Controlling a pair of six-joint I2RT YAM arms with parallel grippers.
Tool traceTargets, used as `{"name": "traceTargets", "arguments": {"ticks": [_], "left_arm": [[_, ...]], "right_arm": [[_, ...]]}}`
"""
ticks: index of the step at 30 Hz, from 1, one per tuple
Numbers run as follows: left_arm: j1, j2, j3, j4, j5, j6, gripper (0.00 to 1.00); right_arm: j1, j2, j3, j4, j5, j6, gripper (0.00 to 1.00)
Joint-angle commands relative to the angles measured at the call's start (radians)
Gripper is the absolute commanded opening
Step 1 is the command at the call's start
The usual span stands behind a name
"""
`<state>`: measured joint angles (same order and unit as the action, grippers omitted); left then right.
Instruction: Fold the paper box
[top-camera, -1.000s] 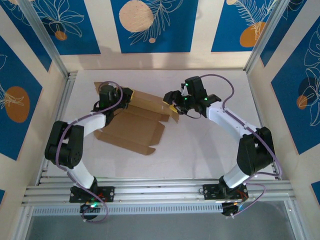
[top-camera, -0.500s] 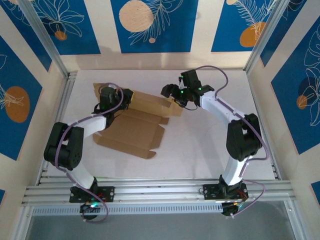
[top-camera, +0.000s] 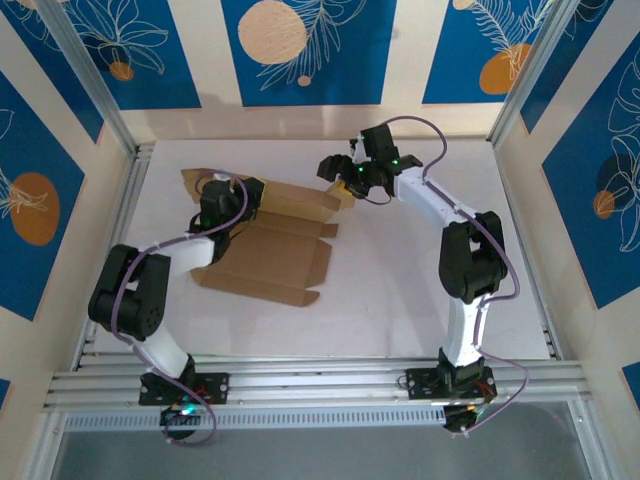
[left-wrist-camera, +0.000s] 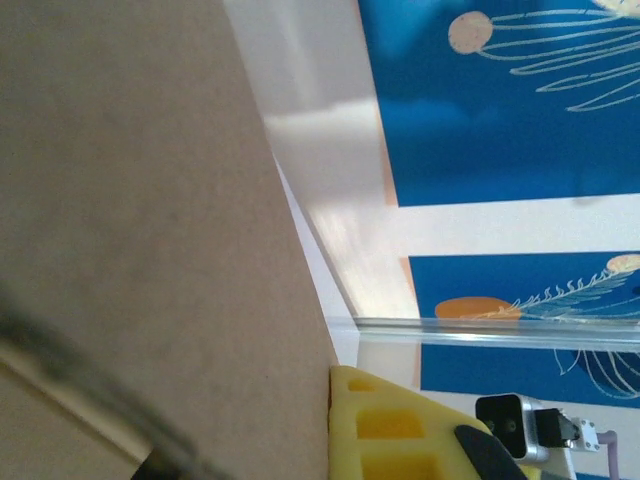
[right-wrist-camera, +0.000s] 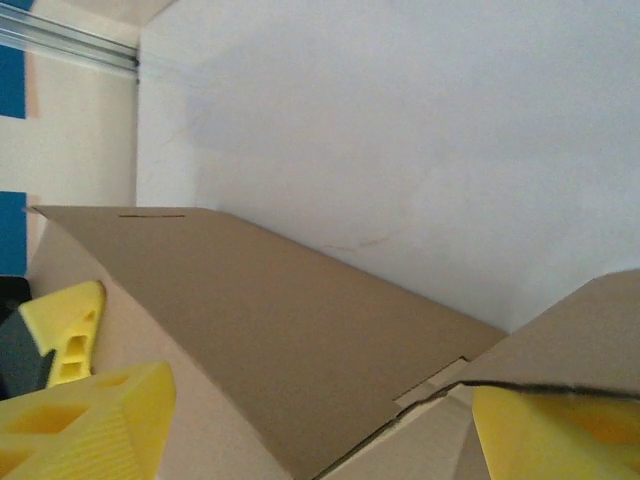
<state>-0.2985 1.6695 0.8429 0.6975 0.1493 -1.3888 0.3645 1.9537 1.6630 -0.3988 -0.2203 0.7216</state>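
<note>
1. Left gripper (top-camera: 250, 198) is pinched shut on the raised wall (top-camera: 295, 200) of the box (top-camera: 265, 262), which lies left of centre on the table (top-camera: 400, 270). Hold it firm as an anchor.
2. Right gripper (top-camera: 338, 185), fingers (right-wrist-camera: 85, 420) spread, straddles the end flap (right-wrist-camera: 560, 340). Close squarely, then fold slowly along the crease.

left claw (top-camera: 250, 197): pinched shut; elbow bent | right claw (top-camera: 338, 180): fingers spread wide; arm extended forward

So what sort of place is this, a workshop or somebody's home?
Probably a robot lab's test booth: a white table fenced by aluminium rails, blue patterned wall panels around it, and a left arm and right arm bolted at its edge, handling a paper box.
</note>
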Motion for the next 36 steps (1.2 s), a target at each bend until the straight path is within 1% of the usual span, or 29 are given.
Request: {"name": "traceTargets", "arguments": {"ticks": [1, 3, 6, 9, 11, 13, 15, 16, 21, 24, 26, 28, 31, 36], "left_arm": [[-0.03, 0.002, -0.011, 0.059, -0.043, 0.0, 0.0], [-0.049, 0.007, -0.012, 0.07, -0.071, -0.016, 0.0], [-0.085, 0.007, -0.01, 0.028, -0.113, -0.045, 0.0], [-0.11, -0.015, -0.016, -0.054, -0.186, -0.098, 0.0], [-0.119, -0.044, 0.006, -0.192, -0.243, -0.127, 0.0], [-0.132, -0.086, 0.072, -0.427, -0.317, -0.154, 0.0], [-0.146, -0.106, 0.144, -0.574, -0.377, -0.133, 0.0], [-0.153, -0.107, 0.172, -0.62, -0.398, -0.135, 0.0], [-0.156, -0.074, 0.227, -0.667, -0.401, -0.216, 0.0], [-0.157, -0.074, 0.27, -0.731, -0.408, -0.231, 0.0], [-0.157, -0.075, 0.277, -0.732, -0.408, -0.244, 0.0], [-0.157, -0.072, 0.274, -0.729, -0.403, -0.25, 0.0], [-0.156, -0.059, 0.262, -0.72, -0.407, -0.262, 0.0], [-0.145, -0.029, 0.255, -0.714, -0.396, -0.283, 0.0]], "right_arm": [[-0.015, 0.056, 0.123, 0.021, -0.069, -0.057, 0.79], [-0.023, 0.103, 0.201, -0.026, -0.089, -0.089, 0.78], [-0.033, 0.169, 0.324, -0.123, -0.123, -0.127, 0.78], [-0.027, 0.166, 0.353, -0.175, -0.109, -0.17, 0.78], [-0.028, 0.144, 0.336, -0.19, -0.09, -0.179, 0.77], [-0.034, 0.112, 0.322, -0.214, -0.073, -0.188, 0.76], [-0.042, 0.091, 0.323, -0.255, -0.048, -0.192, 0.75], [-0.048, 0.08, 0.32, -0.271, -0.047, -0.191, 0.75], [-0.077, 0.021, 0.306, -0.303, -0.077, -0.15, 0.75], [-0.092, -0.011, 0.308, -0.32, -0.101, -0.119, 0.75], [-0.095, -0.031, 0.313, -0.343, -0.101, -0.116, 0.74], [-0.093, -0.048, 0.309, -0.368, -0.095, -0.115, 0.71], [-0.078, -0.045, 0.305, -0.426, -0.092, -0.089, 0.66], [-0.056, -0.008, 0.287, -0.461, -0.084, -0.033, 0.64]]}}
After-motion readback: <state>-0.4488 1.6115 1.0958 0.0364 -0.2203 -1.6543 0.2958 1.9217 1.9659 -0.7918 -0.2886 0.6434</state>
